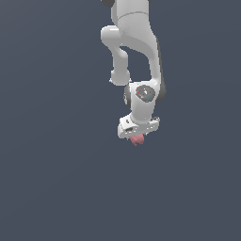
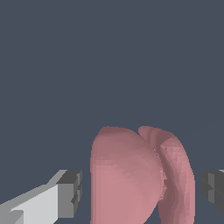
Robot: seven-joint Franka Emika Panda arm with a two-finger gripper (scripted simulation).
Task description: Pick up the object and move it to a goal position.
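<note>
Closest to the wrist camera: object [image 2: 138,179], pink, lobed, long axis upright, between the fingers [image 2: 68,194]. Claw [image 1: 137,137] released (gaps either side in wrist view), straddling it. Lies just below centre in exterior view, directly under the claw.

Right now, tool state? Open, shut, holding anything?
Tool: open. The pink blob sits between the fingers, with a gap showing on each side in the wrist view; not gripped.
</note>
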